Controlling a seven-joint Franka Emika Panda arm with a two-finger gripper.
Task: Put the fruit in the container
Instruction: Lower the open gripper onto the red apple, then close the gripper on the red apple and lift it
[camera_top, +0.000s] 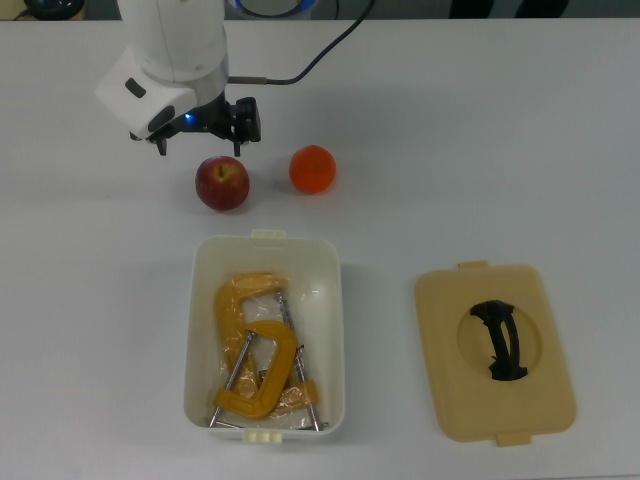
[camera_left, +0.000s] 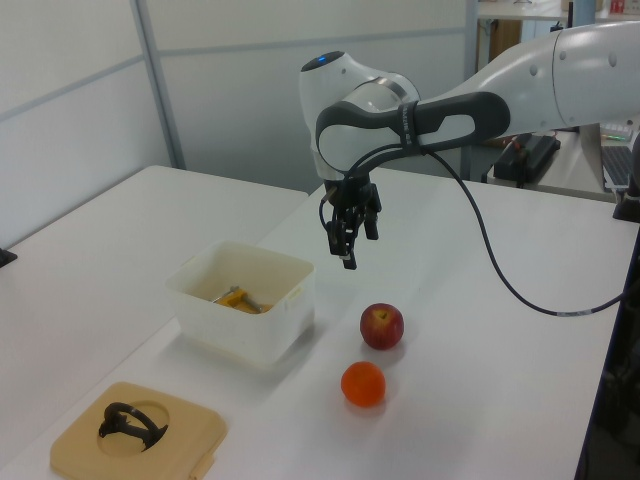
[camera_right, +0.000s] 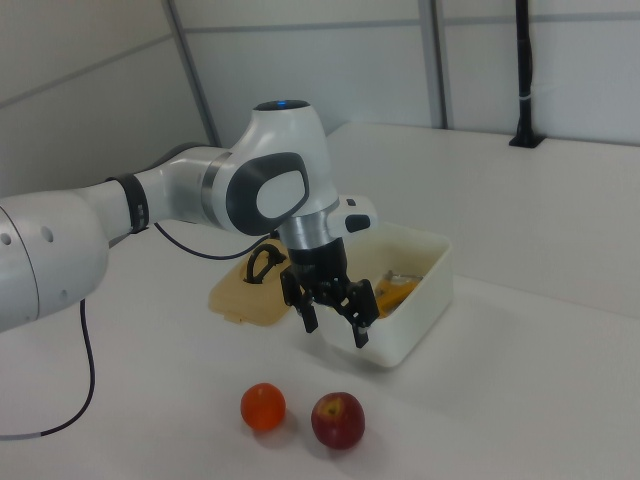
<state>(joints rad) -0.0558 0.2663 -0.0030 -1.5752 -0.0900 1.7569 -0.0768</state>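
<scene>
Hovering above the table (camera_top: 480, 120), gripper (camera_top: 200, 145) spread and empty, up off the surface and just beyond the apple (camera_top: 222, 183) on the side away from the tub (camera_top: 335, 300). Orange (camera_top: 312, 168) just beside the apple, to the top view's right, not touching. Both fruit on the table, outside the tub, near its short end. Nothing placed yet; likely lining up on the apple.

Risks:
- Round fruit: off-centre pinch likely to squirt it out or send it rolling, possibly into the orange.
- Descent too close to the gap between the fruits could clip the orange with one finger.
- Tub already holding two clamps (camera_top: 258, 350) and clear wrapping; fruit dropped from height may bounce off metal or sit high against the wall.
- Cable (camera_left: 480, 230) hanging off the wrist could drag across the table on a low reach.

Hard to tell:
- Fingertips partly masked by the wrist body in the top view.
- Tub contents mostly hidden by the wall in both side views.
- Free floor space among the clamps unclear.
- Lid (camera_top: 494, 350) well clear at the top view's right, no factor.
</scene>
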